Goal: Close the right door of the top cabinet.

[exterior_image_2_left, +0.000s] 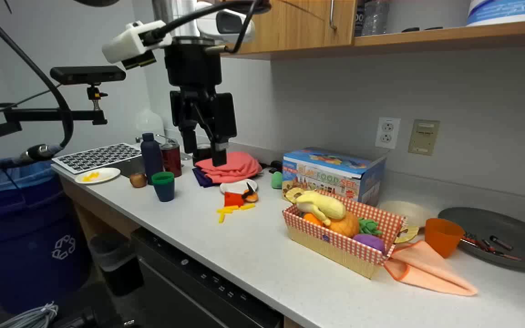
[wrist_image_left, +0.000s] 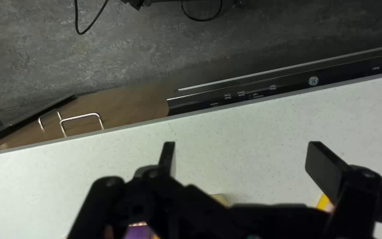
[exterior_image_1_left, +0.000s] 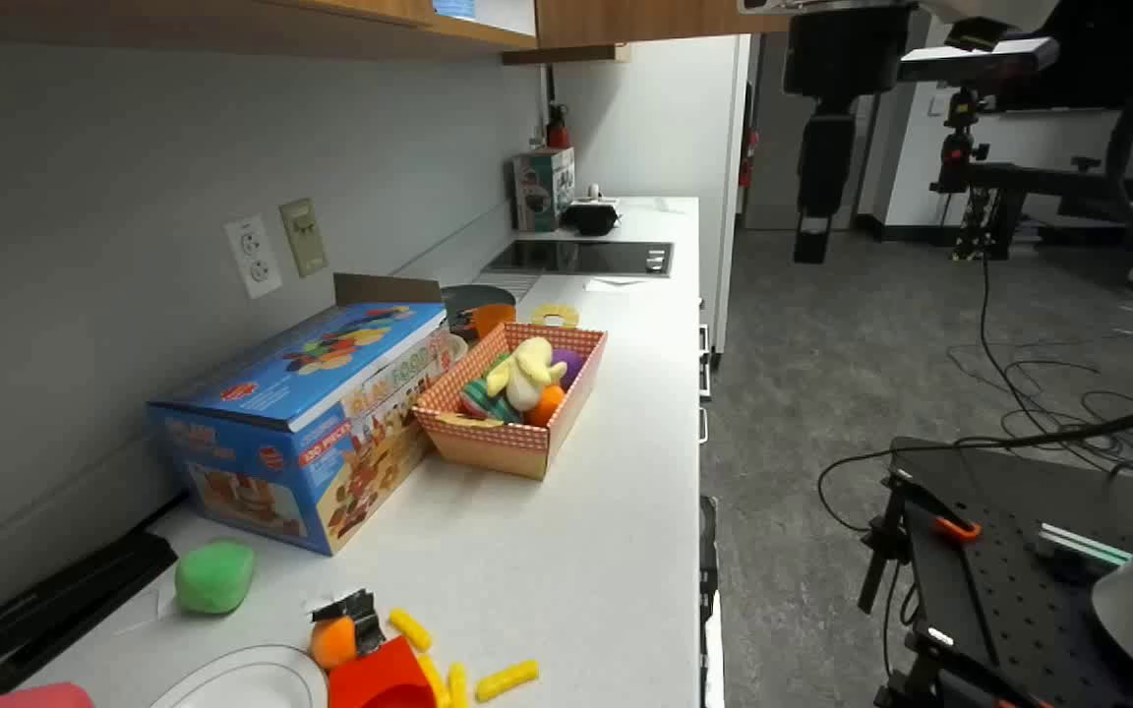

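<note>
The top cabinet (exterior_image_1_left: 183, 29) of light tan wood runs along the wall at the upper left in an exterior view. It also shows at the upper right in an exterior view (exterior_image_2_left: 454, 40), with an open bay and a shut door with a handle beside it. The right door (exterior_image_1_left: 645, 22) stands open, jutting out from the cabinet; only its lower part shows. It is out of view in the wrist view. My gripper (exterior_image_1_left: 812, 231) points down, below the door's level and apart from it. It also shows in an exterior view (exterior_image_2_left: 205, 148). In the wrist view it is open and empty (wrist_image_left: 244, 161).
Below is the white countertop (exterior_image_1_left: 616, 472) with a blue box (exterior_image_1_left: 301, 423), a checked basket (exterior_image_1_left: 488, 457) of toy food and a dark plate (exterior_image_2_left: 508, 232). A bottle (exterior_image_2_left: 369, 18) and a tub (exterior_image_2_left: 511, 12) stand in the open bay. A camera on a stand (exterior_image_1_left: 980, 64) is near the arm.
</note>
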